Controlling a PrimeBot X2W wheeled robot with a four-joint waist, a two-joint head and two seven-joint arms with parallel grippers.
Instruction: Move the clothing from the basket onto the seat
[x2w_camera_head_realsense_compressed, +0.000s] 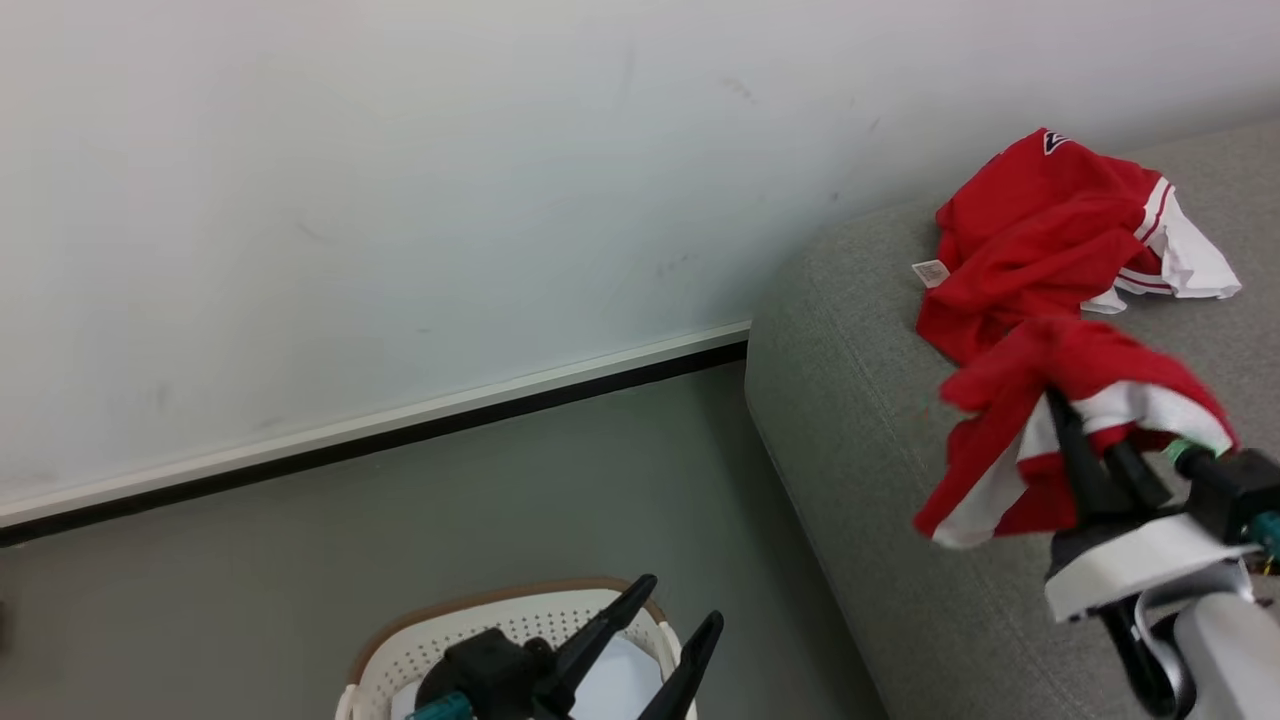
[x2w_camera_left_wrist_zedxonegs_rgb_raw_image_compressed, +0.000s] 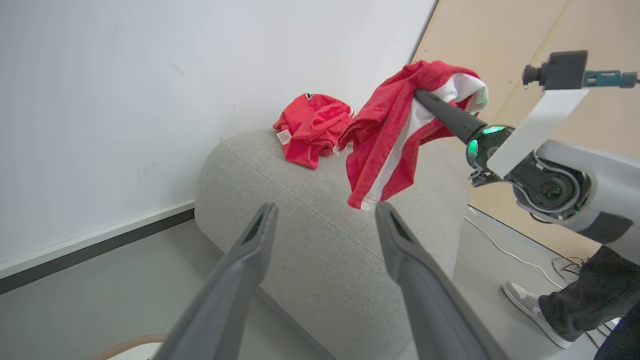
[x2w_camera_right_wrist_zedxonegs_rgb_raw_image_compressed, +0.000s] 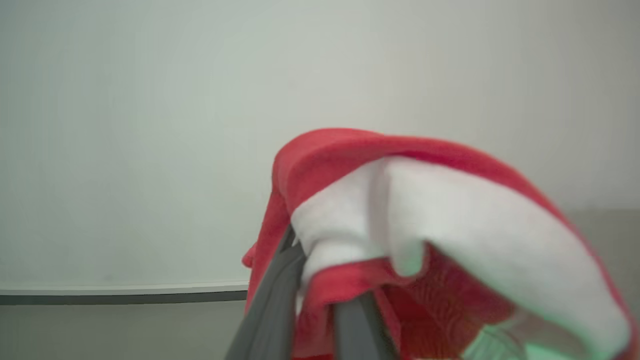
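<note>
Up over the seat (x2w_camera_head_realsense_compressed: 880, 480), right hand (x2w_camera_head_realsense_compressed: 1075, 420) pinched tight on red clothing (x2w_camera_head_realsense_compressed: 1000, 400); left hand (x2w_camera_head_realsense_compressed: 683, 598) spread wide, empty.

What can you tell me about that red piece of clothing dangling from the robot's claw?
It is a bright red sports garment with white panels, made of soft, knit-looking cloth that is bunched and crumpled. The right gripper is shut on its upper folds, so it droops loosely with a white-edged corner lowest. It hangs over the end of the grey sofa, near a second red garment lying there. Whether it touches either is unclear.
</note>
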